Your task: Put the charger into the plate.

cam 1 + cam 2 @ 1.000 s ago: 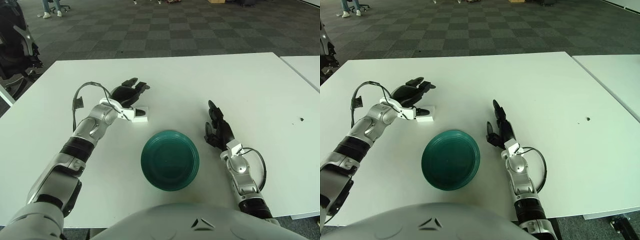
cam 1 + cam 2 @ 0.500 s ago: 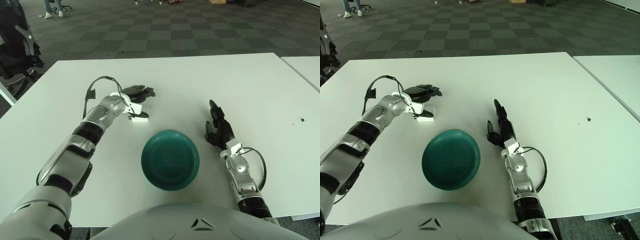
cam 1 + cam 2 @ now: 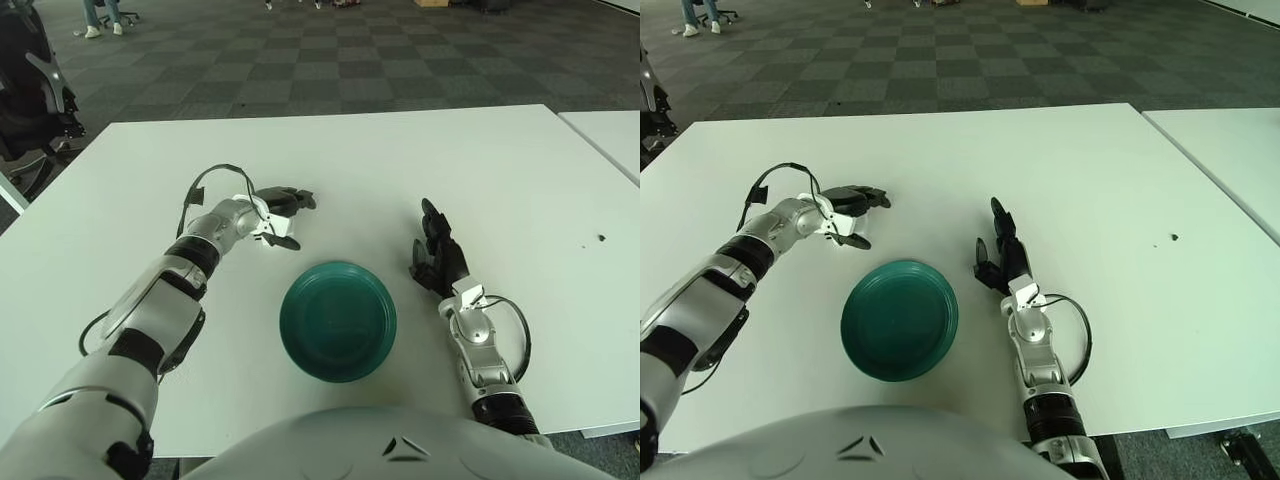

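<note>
Over the last second the left hand [image 3: 281,212] has turned over the charger [image 3: 268,228] and lowered to it, still open, just behind the green plate [image 3: 338,320] toward the bench's left edge. The grasp isn't made yet, so closing on the charger before lifting it across to the plate should come next; the right hand [image 3: 437,258] shows spread beside the plate's right rim

The scene is being lit evenly and brightly from overhead. Only soft, short shadows are being cast beneath the green plate [image 3: 338,320] and both forearms on the white table [image 3: 500,170]. A mild sheen is being reflected off the tabletop. Straight table edges are being bowed slightly toward the frame borders, and the distant floor is being rendered softer.
</note>
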Tool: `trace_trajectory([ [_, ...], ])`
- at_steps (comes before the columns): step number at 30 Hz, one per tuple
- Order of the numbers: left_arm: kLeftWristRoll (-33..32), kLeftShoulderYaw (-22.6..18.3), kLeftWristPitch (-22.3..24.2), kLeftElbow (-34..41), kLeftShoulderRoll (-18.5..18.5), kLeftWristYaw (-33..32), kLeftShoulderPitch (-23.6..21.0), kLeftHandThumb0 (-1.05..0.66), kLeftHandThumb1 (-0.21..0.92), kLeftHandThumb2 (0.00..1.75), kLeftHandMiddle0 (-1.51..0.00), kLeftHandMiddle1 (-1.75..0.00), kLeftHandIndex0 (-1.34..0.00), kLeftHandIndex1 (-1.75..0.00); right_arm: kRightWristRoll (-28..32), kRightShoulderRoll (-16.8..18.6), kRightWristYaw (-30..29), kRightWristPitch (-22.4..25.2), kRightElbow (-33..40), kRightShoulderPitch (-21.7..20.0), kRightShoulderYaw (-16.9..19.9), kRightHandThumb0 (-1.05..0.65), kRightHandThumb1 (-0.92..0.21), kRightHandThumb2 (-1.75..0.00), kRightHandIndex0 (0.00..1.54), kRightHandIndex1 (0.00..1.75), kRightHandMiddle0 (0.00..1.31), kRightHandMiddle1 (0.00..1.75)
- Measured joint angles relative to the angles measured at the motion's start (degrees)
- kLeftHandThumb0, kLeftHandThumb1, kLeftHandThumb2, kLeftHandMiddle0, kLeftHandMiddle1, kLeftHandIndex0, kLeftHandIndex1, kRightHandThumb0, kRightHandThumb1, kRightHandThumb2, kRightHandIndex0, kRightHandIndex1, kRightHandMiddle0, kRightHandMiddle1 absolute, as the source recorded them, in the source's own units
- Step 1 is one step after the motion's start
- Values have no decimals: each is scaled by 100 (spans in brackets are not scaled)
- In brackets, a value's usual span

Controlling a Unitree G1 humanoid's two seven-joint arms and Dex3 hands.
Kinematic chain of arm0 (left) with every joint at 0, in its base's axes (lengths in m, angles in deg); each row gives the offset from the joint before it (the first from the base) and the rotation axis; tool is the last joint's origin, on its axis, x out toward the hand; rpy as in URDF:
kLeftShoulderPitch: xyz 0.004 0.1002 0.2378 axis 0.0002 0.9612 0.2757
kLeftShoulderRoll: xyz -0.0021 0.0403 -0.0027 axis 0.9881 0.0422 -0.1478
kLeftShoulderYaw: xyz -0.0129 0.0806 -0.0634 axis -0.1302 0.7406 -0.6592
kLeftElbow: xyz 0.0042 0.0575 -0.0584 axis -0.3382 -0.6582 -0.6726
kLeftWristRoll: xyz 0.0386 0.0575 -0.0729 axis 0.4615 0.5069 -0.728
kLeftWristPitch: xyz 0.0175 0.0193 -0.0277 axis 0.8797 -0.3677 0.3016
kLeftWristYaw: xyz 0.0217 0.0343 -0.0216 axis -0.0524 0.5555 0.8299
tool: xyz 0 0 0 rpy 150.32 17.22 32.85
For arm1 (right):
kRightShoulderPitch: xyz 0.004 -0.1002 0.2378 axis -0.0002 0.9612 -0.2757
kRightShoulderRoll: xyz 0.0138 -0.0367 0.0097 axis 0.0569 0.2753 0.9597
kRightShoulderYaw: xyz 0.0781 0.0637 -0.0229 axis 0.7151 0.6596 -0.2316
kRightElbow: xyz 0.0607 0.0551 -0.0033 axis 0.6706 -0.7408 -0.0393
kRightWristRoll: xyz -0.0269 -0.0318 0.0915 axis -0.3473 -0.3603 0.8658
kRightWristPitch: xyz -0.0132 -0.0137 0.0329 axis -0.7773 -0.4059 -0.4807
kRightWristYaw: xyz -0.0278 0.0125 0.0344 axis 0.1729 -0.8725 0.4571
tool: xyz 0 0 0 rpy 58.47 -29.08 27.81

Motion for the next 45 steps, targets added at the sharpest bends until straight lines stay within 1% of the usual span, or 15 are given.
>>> trace_trajectory([
  [7, -14, 108, -2, -304, -52, -261, -44, -105, 92, 52, -15, -2, 0, -92, 2, 3, 1, 13, 0, 0, 8, -98, -92, -88, 0, 0, 0, 11],
  [16, -191, 152, -45, -440, -60, -307, -49, -104, 92, 51, -17, -3, 0, -101, 1, -1, 46, 14, 13, 15, 3, -99, -92, -88, 0, 0, 0, 9],
  [21, -265, 158, -189, -474, 18, -472, 46, -103, 92, 54, -19, -3, 0, -101, -4, 1, 68, 47, 72, 36, -16, -99, -92, -88, 0, 0, 0, 7],
  [28, -467, 128, -310, -484, 54, -643, 187, -99, 92, 50, -24, -5, -1, -104, 8, 3, 94, 79, 148, 77, -23, -98, -92, -88, 0, 0, 0, 4],
  [37, -634, 111, -312, -495, 70, -754, 279, -96, 92, 48, -35, -10, -8, -124, 111, 5, 168, 89, 169, 83, -19, -98, -92, -88, 0, 0, 0, 3],
  [39, -649, 112, -283, -517, 70, -793, 292, -96, 92, 49, -31, -28, -8, -130, 136, 5, 184, 91, 169, 83, -17, -98, -92, -88, 0, 0, 0, 2],
  [40, -651, 112, -261, -529, 70, -805, 295, -96, 92, 49, -26, -46, -8, -136, 139, 5, 190, 92, 169, 83, -17, -98, -92, -88, 0, 0, 0, 2],
  [41, -656, 112, -235, -542, 70, -820, 297, -95, 92, 48, -22, -59, -8, -139, 142, 4, 195, 92, 169, 83, -17, -99, -92, -87, 0, 0, 0, 2],
  [42, -658, 112, -217, -554, 71, -835, 298, -95, 92, 48, -20, -66, -8, -142, 143, 3, 199, 92, 169, 83, -18, -99, -92, -87, 0, 0, 0, 2],
  [44, -663, 112, -197, -578, 76, -868, 297, -94, 92, 46, -14, -89, -8, -148, 145, 1, 207, 92, 168, 83, -19, -99, -92, -87, 0, 0, 0, 2],
  [45, -663, 112, -186, -594, 82, -898, 298, -93, 92, 45, -13, -93, -8, -150, 146, -1, 213, 92, 168, 83, -20, -99, -92, -87, 0, 0, 0, 2],
])
